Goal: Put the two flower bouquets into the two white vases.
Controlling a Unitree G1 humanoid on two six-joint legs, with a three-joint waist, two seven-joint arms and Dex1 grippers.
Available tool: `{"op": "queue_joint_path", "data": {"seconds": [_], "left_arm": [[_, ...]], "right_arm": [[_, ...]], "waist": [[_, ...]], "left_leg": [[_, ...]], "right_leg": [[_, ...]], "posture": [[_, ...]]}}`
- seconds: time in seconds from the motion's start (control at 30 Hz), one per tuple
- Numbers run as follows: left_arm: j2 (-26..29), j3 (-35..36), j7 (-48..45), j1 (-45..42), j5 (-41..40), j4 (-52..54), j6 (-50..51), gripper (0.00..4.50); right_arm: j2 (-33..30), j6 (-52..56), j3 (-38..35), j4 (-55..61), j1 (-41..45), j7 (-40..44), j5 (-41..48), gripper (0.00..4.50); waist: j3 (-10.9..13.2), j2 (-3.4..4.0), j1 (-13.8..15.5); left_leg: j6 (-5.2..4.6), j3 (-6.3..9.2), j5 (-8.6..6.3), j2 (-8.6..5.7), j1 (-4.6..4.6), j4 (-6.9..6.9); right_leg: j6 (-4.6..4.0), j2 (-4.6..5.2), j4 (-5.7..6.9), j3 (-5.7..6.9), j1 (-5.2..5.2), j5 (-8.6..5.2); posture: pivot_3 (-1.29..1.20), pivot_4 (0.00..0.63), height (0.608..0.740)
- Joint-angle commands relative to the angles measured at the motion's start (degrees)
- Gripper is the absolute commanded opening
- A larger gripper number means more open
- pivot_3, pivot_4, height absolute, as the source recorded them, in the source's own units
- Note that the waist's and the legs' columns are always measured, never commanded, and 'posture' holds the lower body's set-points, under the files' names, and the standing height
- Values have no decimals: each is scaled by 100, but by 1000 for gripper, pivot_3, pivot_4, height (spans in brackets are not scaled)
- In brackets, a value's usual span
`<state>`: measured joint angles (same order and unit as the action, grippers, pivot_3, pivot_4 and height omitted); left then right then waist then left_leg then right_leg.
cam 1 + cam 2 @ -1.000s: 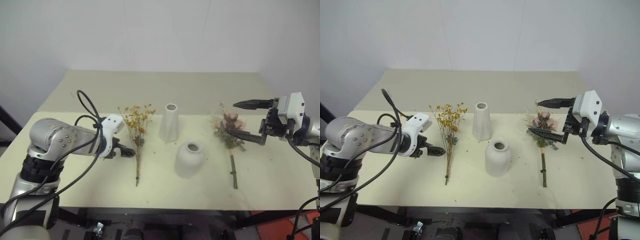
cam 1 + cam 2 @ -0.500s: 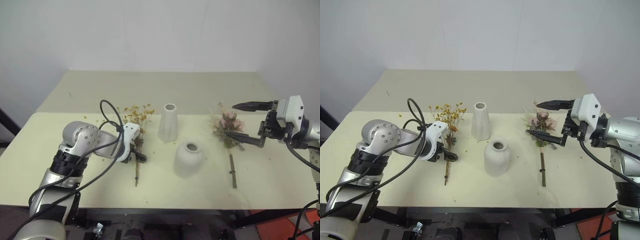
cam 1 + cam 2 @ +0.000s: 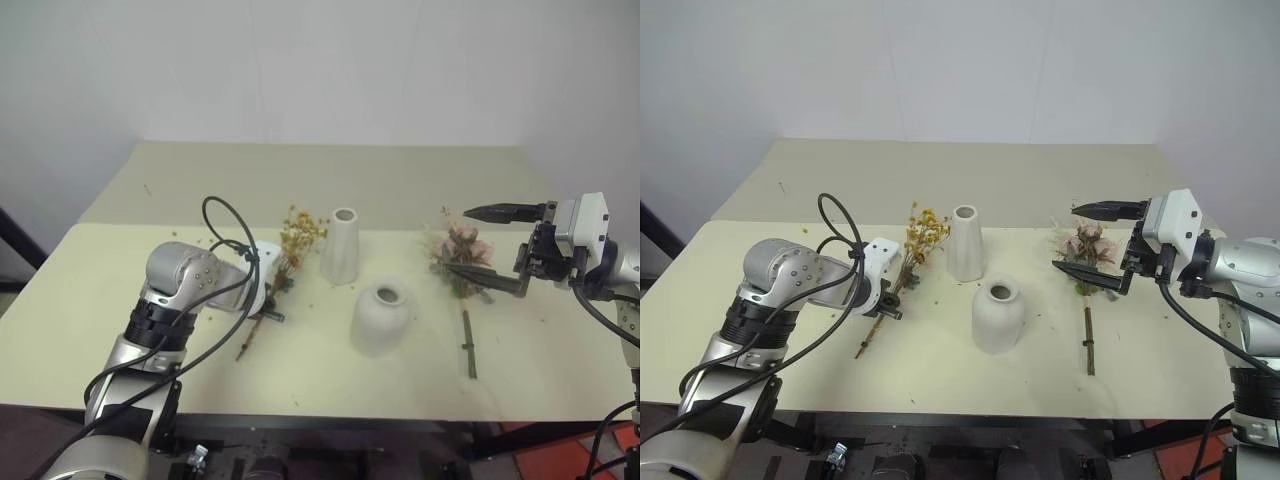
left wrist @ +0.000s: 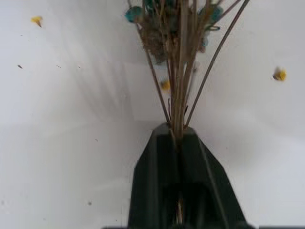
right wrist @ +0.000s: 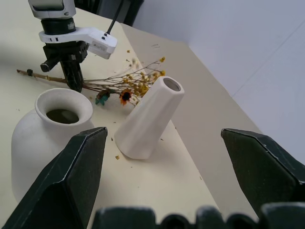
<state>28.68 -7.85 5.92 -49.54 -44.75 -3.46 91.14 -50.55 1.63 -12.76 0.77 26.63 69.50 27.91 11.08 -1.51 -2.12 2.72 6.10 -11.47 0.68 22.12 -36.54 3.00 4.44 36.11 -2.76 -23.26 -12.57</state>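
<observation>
No readable writing or brand marks appear. The worktop [image 3: 150, 250] is pale cream, set against a plain white wall [image 3: 300, 70].

The left gripper [image 3: 890, 311] has its fingers clenched on the stems of the yellow bouquet [image 3: 908, 248], left of the tall vase [image 3: 964, 243].

The round vase [image 3: 997, 316] stands nearer.

The right gripper [image 3: 1087, 240] hovers with fingers spread above the pink bouquet [image 3: 1086, 290].

Matte white ceramic vases [image 3: 964, 243]; dry brittle stems [image 4: 178, 86]; smooth tabletop [image 3: 940, 370].
</observation>
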Motion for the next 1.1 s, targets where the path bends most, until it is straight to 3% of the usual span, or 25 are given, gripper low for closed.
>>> {"op": "queue_joint_path", "data": {"seconds": [0.03,0.17,0.3,0.53,0.9,1.1], "left_arm": [[235,326,-242,-29,564,206,-748,29],[470,597,-561,-117,1190,39,-1928,29],[370,989,-853,-236,1648,-169,-3315,29],[-152,1429,-2279,-1040,1541,-727,-5006,29],[-921,1298,-3667,-1790,1676,-1461,-6315,29],[-1230,1382,-4020,-2035,1614,-1833,-6627,29]], "right_arm": [[-8,51,-186,187,47,-31,188,4500],[44,58,-127,174,64,-58,175,4500],[112,93,-102,189,85,-98,185,4500],[251,540,-122,180,165,-316,343,4500],[27,2654,-272,474,424,-1210,1034,4500],[-53,3055,-315,560,448,-1388,1062,4500]], "waist": [[0,0,-16],[1,-1,-43],[1,-1,-9],[1,-2,103],[2,-2,95],[2,-3,94]], "left_leg": [[0,0,0,0,1,0],[0,0,0,2,4,0],[1,0,0,1,8,0],[2,0,1,-1,26,-8],[1,0,1,-2,27,-11],[0,0,0,-2,29,-12]], "right_leg": [[0,0,0,0,0,0],[0,-1,0,0,-7,1],[1,1,-4,0,-7,2],[9,3,-18,3,-10,8],[8,2,-17,2,-10,11],[11,2,-18,2,-10,11]], "posture": [[0,150,740],[0,150,740],[0,150,740],[0,150,740],[0,150,740],[0,150,740]]}}
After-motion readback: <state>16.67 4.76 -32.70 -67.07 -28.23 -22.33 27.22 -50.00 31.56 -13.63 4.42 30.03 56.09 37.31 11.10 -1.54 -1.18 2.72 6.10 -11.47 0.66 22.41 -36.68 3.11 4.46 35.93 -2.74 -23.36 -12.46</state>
